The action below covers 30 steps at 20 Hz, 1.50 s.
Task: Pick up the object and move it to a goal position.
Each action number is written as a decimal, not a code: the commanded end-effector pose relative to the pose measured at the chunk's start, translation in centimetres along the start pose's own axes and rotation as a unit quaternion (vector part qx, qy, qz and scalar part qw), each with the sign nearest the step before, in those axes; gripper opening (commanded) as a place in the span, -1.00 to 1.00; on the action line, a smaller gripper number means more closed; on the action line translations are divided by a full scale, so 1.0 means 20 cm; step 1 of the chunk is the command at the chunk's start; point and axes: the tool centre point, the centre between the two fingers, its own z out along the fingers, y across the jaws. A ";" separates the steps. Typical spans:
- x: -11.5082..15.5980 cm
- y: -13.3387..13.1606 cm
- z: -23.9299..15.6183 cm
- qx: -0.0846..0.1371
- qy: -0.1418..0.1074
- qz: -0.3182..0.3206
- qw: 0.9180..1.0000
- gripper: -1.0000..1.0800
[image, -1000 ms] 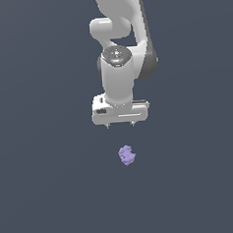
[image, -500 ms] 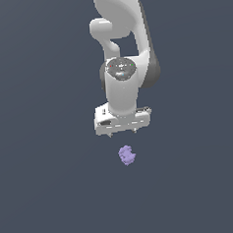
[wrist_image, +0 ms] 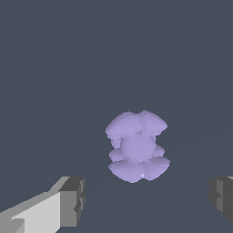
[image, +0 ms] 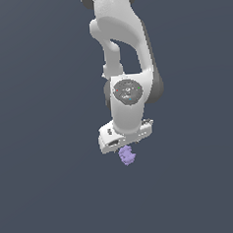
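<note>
The object [image: 127,156] is a small pale purple knobbly clump lying on the dark grey floor, just below the edge of the white hand in the exterior view. In the wrist view the object [wrist_image: 137,146] lies ahead of the fingers, roughly centred between them. My gripper [wrist_image: 145,200] is open, its two dark fingertips [wrist_image: 73,200] standing wide apart with nothing between them. The white gripper [image: 125,146] hangs close above the clump; its fingers are hidden behind the hand in the exterior view.
A flat dark grey floor [image: 45,192] stretches all around. The white arm [image: 123,49] rises toward the top of the exterior view.
The arm has swung and lowered toward the object. The gap between hand and clump has closed, so the hand's edge now just reaches the clump's top. The object has not moved.
</note>
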 end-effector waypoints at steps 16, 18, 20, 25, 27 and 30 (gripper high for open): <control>0.08 0.01 0.14 0.001 0.000 -0.044 0.999 0.92; 0.08 0.01 0.20 0.001 0.000 -0.045 0.999 0.92; 0.08 0.01 0.26 0.001 0.000 -0.046 0.999 0.92; 0.08 0.01 0.34 0.001 0.000 -0.046 0.999 0.92; 0.09 0.01 0.34 0.001 0.000 -0.046 0.999 0.92; 0.09 0.01 0.34 0.001 0.000 -0.046 0.999 -1.00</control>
